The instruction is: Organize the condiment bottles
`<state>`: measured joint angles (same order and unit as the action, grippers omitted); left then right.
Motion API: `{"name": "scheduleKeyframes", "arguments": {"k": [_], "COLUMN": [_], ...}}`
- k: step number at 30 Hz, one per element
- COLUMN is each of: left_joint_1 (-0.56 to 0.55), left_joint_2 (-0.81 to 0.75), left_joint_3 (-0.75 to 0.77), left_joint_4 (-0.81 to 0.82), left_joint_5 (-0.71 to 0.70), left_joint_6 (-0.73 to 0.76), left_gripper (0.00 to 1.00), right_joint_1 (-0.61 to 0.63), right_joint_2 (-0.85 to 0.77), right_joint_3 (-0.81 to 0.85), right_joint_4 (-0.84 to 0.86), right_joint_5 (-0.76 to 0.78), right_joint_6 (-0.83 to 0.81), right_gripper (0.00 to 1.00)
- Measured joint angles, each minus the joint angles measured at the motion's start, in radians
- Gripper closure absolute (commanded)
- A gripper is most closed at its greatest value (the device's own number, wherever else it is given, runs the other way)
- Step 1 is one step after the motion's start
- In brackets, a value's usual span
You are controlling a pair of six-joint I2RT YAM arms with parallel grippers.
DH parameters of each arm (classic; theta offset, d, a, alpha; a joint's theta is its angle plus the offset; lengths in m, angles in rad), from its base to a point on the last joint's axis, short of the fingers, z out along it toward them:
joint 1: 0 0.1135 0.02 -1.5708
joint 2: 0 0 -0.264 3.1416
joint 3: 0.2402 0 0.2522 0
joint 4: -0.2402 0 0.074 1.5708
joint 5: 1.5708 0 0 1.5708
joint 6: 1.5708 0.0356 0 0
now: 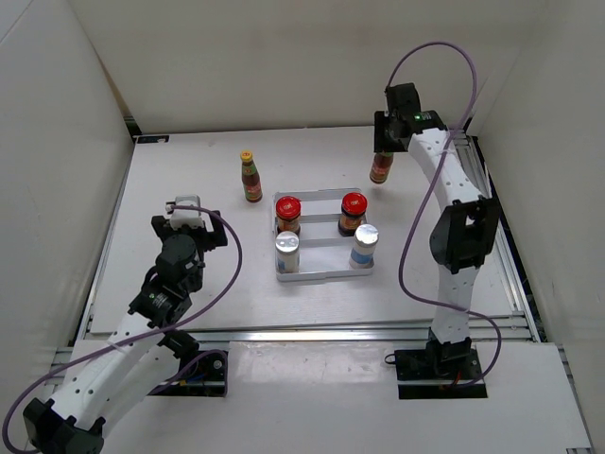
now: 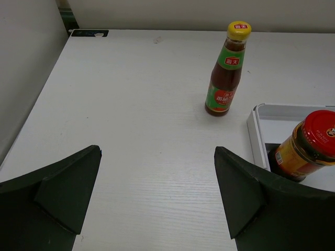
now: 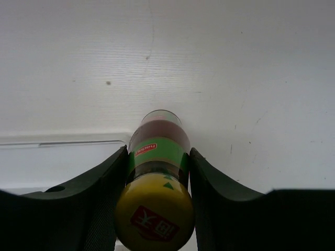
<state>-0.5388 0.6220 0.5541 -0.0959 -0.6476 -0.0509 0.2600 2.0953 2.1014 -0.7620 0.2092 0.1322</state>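
Yellow-capped bottle (image 3: pixel 157 157) clenched in right pincer (image 3: pixel 158 152), beyond tray (image 1: pixel 317 277) corner | left pincer (image 2: pixel 157 157) released, second bottle (image 2: pixel 226 73) ahead

Two sauce bottles (image 1: pixel 250 178) (image 1: pixel 381 167) (yellow-capped), two red-lidded jars (image 1: pixel 287 214) (image 1: pixel 353 212), two shakers (image 1: pixel 286 252) (image 1: pixel 365 245), one tray (image 1: pixel 321 276)

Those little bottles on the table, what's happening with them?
They're being sorted into a white tray. The right hand is shut on a yellow-capped sauce bottle beyond the tray's far right corner. The left hand is open and empty, facing the other sauce bottle standing left of the tray. Two red-lidded jars and two silver-topped shakers sit in the tray.
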Motion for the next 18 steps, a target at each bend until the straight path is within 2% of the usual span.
{"name": "scheduleKeyframes", "arguments": {"k": [9, 18], "left_joint_1": [0.000, 0.000], "left_joint_2": [0.010, 0.010], "left_joint_3": [0.000, 0.000], "left_joint_4": [0.000, 0.000], "left_joint_5": [0.000, 0.000], "left_joint_6": [0.002, 0.008], "left_gripper": [0.00, 0.00], "right_joint_1": [0.122, 0.194], "right_joint_2": [-0.205, -0.223], "right_joint_3": [-0.095, -0.304], "right_joint_4": [0.027, 0.055], "right_joint_5": [-0.035, -0.085], "right_joint_6": [-0.010, 0.014], "right_gripper": [1.00, 1.00]}}
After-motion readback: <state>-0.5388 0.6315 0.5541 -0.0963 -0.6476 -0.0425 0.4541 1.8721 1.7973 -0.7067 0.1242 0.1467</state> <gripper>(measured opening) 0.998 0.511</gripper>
